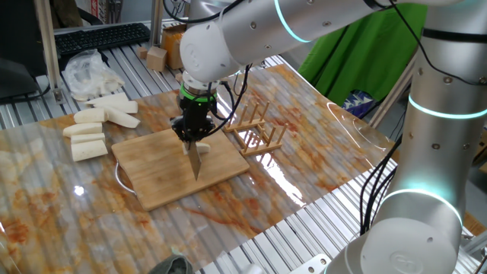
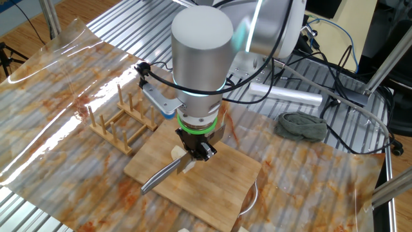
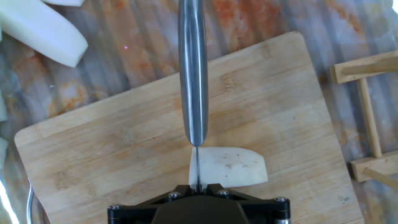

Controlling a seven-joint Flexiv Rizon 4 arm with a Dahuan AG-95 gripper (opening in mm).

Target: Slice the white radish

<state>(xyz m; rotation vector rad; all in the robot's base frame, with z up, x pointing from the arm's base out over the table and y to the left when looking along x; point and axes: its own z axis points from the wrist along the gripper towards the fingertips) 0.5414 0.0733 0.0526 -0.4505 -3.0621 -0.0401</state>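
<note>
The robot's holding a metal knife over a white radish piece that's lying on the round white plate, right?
Not quite. The end effector does hold the metal knife over the pale white radish piece, but the piece lies on the rectangular bamboo cutting board, not a plate. The hand view shows it.

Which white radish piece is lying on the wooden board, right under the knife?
The small white radish, alone on the cutting board with the knife pressing into it. The bigger radish sticks all lie off the board, beside it.
</note>
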